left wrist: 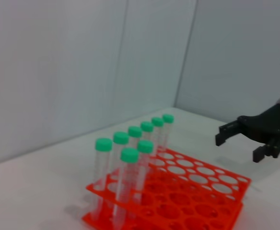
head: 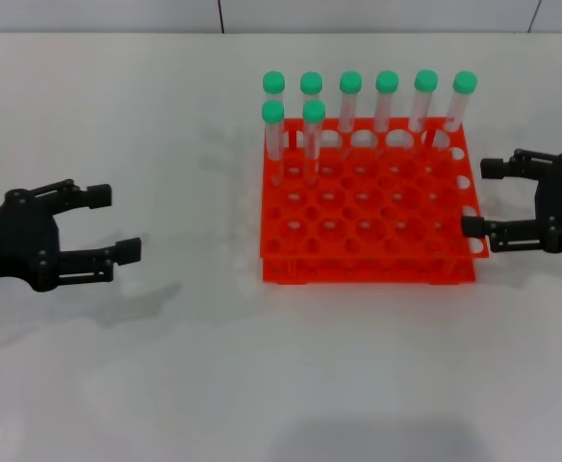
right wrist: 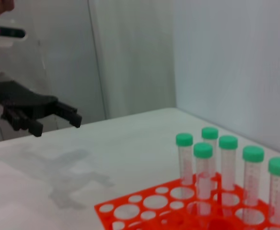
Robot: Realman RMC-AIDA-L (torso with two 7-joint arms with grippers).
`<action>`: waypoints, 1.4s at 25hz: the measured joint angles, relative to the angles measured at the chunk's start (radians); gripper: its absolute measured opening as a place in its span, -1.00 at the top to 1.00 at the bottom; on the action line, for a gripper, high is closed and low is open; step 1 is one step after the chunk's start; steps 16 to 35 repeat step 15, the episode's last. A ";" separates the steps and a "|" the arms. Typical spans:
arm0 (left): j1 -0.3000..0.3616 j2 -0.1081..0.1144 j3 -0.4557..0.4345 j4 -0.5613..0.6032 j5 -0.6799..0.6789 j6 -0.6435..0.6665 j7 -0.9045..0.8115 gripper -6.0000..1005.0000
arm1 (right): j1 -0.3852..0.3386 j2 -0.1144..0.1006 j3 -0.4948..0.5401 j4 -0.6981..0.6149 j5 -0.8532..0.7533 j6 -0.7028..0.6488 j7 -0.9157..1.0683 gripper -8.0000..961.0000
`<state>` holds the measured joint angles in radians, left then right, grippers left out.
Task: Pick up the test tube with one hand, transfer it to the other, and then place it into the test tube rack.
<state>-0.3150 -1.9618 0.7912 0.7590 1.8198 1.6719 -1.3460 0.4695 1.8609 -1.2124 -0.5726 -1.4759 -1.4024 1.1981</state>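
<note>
Both grippers (head: 115, 223) (head: 485, 197) agape, flanking rack (head: 368, 207)

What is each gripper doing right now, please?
Left gripper: open, empty, left of the rack.
Right gripper: open, empty, at its right edge.

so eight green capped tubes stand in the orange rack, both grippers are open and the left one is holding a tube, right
Not quite. The head view shows the left gripper open and empty, off to the left of the test tube rack. No tube is between its fingers. The rest holds: eight green-capped tubes stand in the rack's far rows, and the right gripper is open beside its right edge.
</note>
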 joint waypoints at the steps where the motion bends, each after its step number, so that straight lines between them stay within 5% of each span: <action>1: -0.009 0.001 0.000 0.000 0.012 0.005 -0.005 -0.75 | 0.001 0.001 -0.001 0.001 -0.008 0.000 0.000 -0.82; 35: -0.050 0.008 0.000 0.004 0.049 0.009 -0.035 -0.75 | 0.003 0.017 0.001 0.007 -0.048 0.006 -0.002 -0.82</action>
